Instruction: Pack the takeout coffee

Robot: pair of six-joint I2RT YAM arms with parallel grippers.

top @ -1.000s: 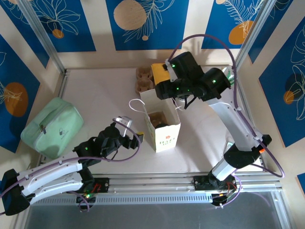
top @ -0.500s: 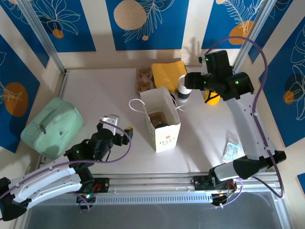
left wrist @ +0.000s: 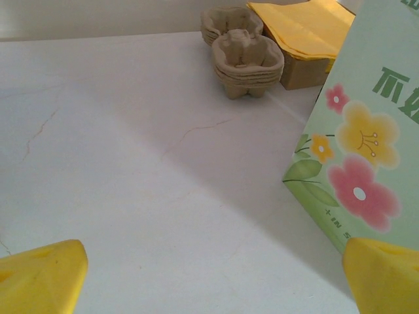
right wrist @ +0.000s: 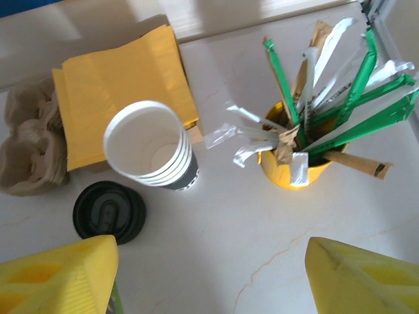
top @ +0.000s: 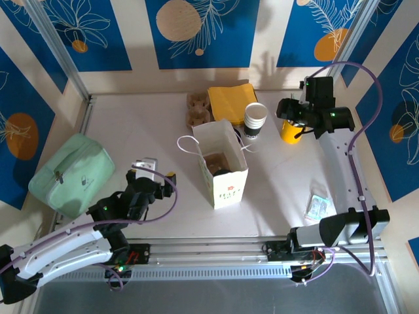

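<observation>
Coffee first: the takeout coffee (top: 223,172) appears to be the dark round lid showing low inside the open paper bag (top: 229,186), next to a brown carrier insert. Its greenish side is hidden, so this is a guess. The right fingers (top: 288,111) hover behind and to the right of the bag, spread wide with nothing between them, above a yellow pot (right wrist: 291,169) bristling with green and white wrapped sticks. A stack of lidless cups (right wrist: 152,147) and a loose black lid (right wrist: 109,212) stand between that pot and the bag. The left fingers (top: 145,166) wait low over the desk (left wrist: 131,163) to the left of the bag, also fully apart and empty. The step in hand looks like fetching an extra from the pot. To do it well, pick one stick that leans clear of the rest, close on it near its top, lift straight up so the pot does not tip, and steer wide of the cup stack on the way to the bag
</observation>
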